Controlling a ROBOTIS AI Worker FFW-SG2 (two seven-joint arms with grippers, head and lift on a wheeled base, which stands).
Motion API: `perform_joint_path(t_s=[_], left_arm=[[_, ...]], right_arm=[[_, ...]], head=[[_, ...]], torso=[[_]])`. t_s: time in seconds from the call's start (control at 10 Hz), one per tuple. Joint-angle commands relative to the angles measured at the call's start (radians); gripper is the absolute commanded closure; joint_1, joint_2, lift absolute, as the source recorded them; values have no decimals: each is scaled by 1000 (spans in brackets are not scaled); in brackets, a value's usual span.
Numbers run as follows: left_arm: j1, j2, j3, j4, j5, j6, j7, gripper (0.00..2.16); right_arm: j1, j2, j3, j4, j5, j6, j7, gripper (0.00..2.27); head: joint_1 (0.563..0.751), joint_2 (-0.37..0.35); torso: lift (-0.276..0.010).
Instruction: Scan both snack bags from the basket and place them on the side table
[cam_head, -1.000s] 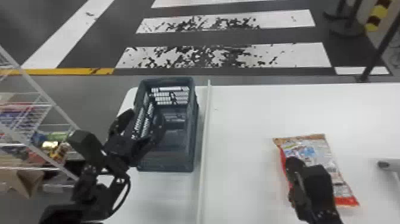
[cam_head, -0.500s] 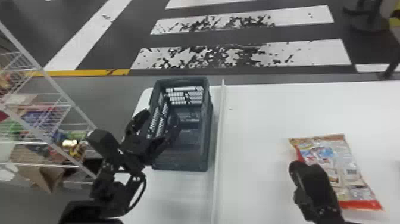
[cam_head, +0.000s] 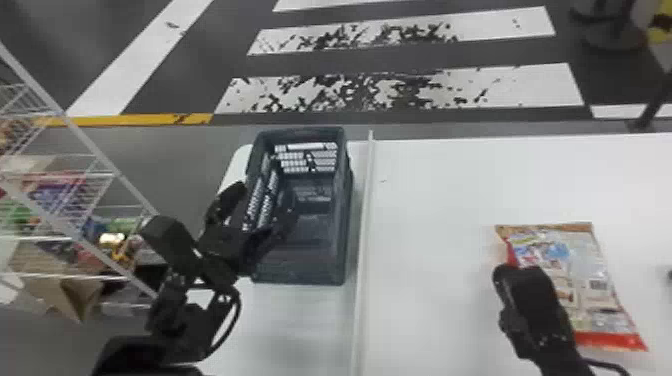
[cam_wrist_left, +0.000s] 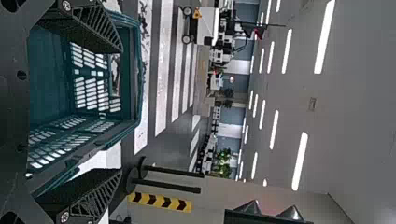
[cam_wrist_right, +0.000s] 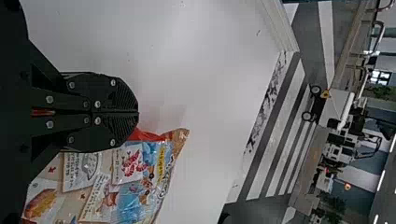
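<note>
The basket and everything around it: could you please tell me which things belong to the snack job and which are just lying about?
Job: snack bag, basket, white table, left gripper, right gripper.
Lying about: wire shelf, black posts, floor stripes.

Worn white stripes (cam_head: 530, 85) were painted across the dark floor (cam_head: 200, 60), edged by a yellow line (cam_head: 125, 120); a white wire rack (cam_head: 92, 145) was stocked with colourful packets (cam_head: 55, 200), a brown carton (cam_head: 72, 295) set low beside them; dark posts (cam_wrist_left: 173, 171) were mounted on round bases near a yellow-and-black striped panel (cam_wrist_left: 159, 201); a wheeled white cart (cam_wrist_left: 208, 25), green plants (cam_wrist_left: 224, 163) and lit ceiling lamps (cam_wrist_left: 324, 37) were seen.
</note>
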Motion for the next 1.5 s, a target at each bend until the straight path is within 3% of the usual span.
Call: perform_joint_path(t_s=[0.0,0.3,0.7,1.4], left_arm=[[1,-1,-1,0,0,-1,-2,90],[1,-1,0,0,0,-1,-2,90],[1,-4,-1,0,0,2,-5,90],[-8,-4,-3,9,2,2,-6,90]], right_arm=[[-9,2,-13,1,2,9,2,2253],[-4,2,-25,-6,13,21,3,2253],[71,2,-19,-80,15,9,18,2253],[96,2,-45,-86,15,12,18,2253]], head=[[695,205],[695,184],[695,190],[695,185]], torso=[[-75],[-75],[-75],[-75]])
